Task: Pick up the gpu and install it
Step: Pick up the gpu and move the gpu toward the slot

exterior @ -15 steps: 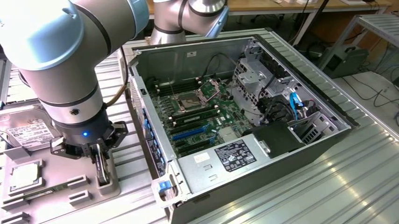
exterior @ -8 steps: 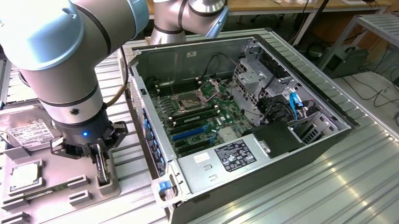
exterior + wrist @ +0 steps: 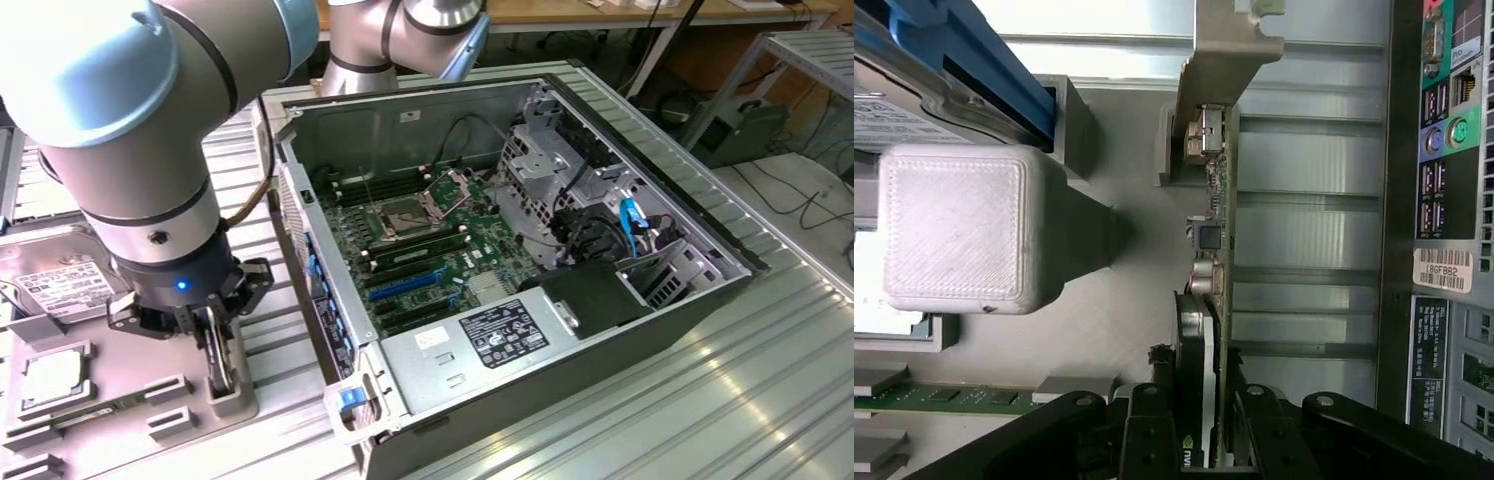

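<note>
We see a ribbed metal desk point(image 3: 747, 400) carrying an open computer case point(image 3: 574, 390) lying on its side, with the motherboard point(image 3: 441, 240) facing up and a grey power supply point(image 3: 494, 345) at its near end. To the exterior view's left of the case, the grey robot arm point(image 3: 134, 150) reaches down over a grey parts tray point(image 3: 80, 430). On that tray lies a silver hard drive point(image 3: 60, 280) with a white label.

The gpu point(image 3: 220, 362) is outside the case, above the tray, standing on its edge. Its lower end meets a grey stand point(image 3: 231, 397), but we cannot tell whether it sits in the stand or is just clear of it.

The tool point(image 3: 200, 325) is clenched on the gpu. In the wrist view we see the card point(image 3: 1216, 240) edge-on, with the black fingers point(image 3: 1154, 395) pressed against both faces and the silvery bracket point(image 3: 1229, 50) at the far end. A narrow green memory stick point(image 3: 944, 398) lies on the tray beside it.
</note>
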`<state>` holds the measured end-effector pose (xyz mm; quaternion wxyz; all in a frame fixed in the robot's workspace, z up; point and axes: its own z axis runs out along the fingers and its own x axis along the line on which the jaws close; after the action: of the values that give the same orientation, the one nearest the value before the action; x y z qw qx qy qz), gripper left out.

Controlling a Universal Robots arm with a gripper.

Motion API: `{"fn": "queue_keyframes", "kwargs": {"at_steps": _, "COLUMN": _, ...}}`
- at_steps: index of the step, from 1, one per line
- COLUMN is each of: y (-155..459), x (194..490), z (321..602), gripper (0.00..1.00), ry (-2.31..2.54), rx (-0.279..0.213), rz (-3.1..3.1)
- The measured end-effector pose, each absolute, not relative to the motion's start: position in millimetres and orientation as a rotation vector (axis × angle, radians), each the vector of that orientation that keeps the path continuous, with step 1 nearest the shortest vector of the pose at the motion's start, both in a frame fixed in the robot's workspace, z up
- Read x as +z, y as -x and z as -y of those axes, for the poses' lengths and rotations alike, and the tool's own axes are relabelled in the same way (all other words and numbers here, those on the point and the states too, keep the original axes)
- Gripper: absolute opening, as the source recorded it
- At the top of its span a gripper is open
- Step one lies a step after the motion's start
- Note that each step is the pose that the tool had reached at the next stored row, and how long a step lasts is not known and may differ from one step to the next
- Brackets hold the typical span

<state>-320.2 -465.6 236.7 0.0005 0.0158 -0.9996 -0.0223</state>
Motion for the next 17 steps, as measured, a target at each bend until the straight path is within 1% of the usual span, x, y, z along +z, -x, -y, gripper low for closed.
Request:
{"fn": "queue_keyframes", "kwargs": {"at_steps": 9, "y": 320.2, "x": 275.3, "z": 465.6, "gripper": 0.28, "ry": -0.050, "rx": -0.070, "rz": 3.139}}
{"fn": "queue_keyframes", "kwargs": {"at_steps": 17, "y": 320.2, "x": 315.6, "z": 465.6, "gripper": 0.28, "ry": -0.050, "rx": -0.070, "rz": 3.139}}
